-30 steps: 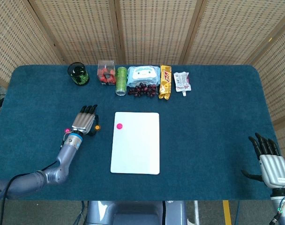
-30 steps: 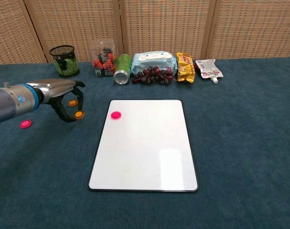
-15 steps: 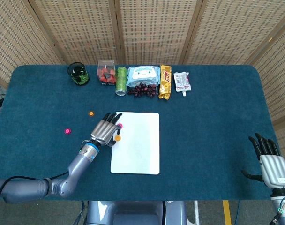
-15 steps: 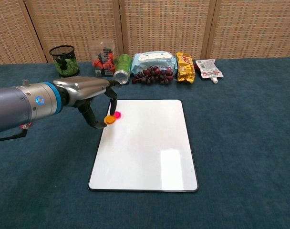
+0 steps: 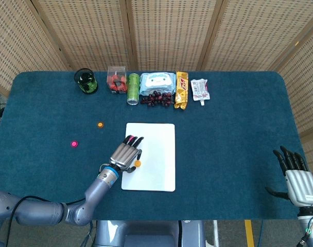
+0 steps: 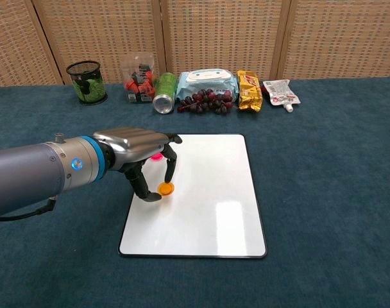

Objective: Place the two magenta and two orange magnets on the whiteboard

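A white whiteboard (image 5: 155, 159) (image 6: 208, 192) lies flat in the middle of the blue table. My left hand (image 5: 126, 153) (image 6: 138, 154) is over its left part and pinches an orange magnet (image 5: 137, 163) (image 6: 165, 188) between thumb and a finger, at or just above the board surface. A magenta magnet (image 5: 131, 137) (image 6: 158, 156) sits on the board's far left corner, partly hidden by my fingers. On the cloth left of the board lie a second orange magnet (image 5: 100, 124) and a second magenta magnet (image 5: 73, 143). My right hand (image 5: 298, 180) hovers above the near right edge, fingers spread and holding nothing.
Along the far edge stand a black mesh cup (image 5: 86, 81) (image 6: 87, 81), a clear box of red items (image 5: 116, 78), a green can (image 5: 133, 88), a wipes pack (image 5: 157, 82), grapes (image 5: 156, 98), a yellow snack bag (image 5: 181, 90) and a white pouch (image 5: 200, 89).
My left hand picked an orange magnet off the cloth left of the board and carried it right and nearer, over the board's left part. The right hand has not moved.
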You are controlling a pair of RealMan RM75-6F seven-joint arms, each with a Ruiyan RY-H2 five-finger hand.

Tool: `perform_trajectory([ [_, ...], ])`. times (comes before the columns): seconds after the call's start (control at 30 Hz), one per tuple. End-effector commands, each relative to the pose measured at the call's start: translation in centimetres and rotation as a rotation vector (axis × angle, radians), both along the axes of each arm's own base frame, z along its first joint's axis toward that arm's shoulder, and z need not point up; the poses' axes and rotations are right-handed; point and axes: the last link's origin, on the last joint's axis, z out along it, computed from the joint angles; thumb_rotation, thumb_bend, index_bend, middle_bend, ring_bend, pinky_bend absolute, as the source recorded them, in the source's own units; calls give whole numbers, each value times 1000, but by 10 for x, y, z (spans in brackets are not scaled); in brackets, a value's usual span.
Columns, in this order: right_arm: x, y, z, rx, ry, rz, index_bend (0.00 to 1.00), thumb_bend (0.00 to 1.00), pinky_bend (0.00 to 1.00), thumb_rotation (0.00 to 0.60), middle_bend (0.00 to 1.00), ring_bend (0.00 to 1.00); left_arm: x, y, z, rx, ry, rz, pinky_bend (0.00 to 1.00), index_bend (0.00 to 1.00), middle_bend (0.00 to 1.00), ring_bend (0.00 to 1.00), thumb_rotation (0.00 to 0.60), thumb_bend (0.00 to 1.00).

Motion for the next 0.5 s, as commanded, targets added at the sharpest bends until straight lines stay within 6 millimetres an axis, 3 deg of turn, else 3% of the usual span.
perform_trajectory([
  [0.03, 0, 0, 0, 0, 0, 0, 0, 0, 0, 600, 0, 0, 1, -1, 1, -5, 2, 4, 0, 116, 0, 0, 600, 225],
  [0.1, 0, 0, 0, -1, 0, 0, 0, 0, 0, 600, 0, 0, 1, -1, 2, -4, 3, 3, 0, 55, 0, 0, 600, 212],
  [0.3, 0, 0, 0, -1, -1, 1, 0, 0, 0, 600, 0, 0, -2, 1, 8, 11, 6, 1, 0, 67, 0, 0, 600, 219],
  [0.5, 0, 0, 0, 2, -1, 1, 0, 0, 0, 600, 0, 0, -23, 23, 37, 111, 8, 43, 0, 123, 0, 0, 600, 240],
])
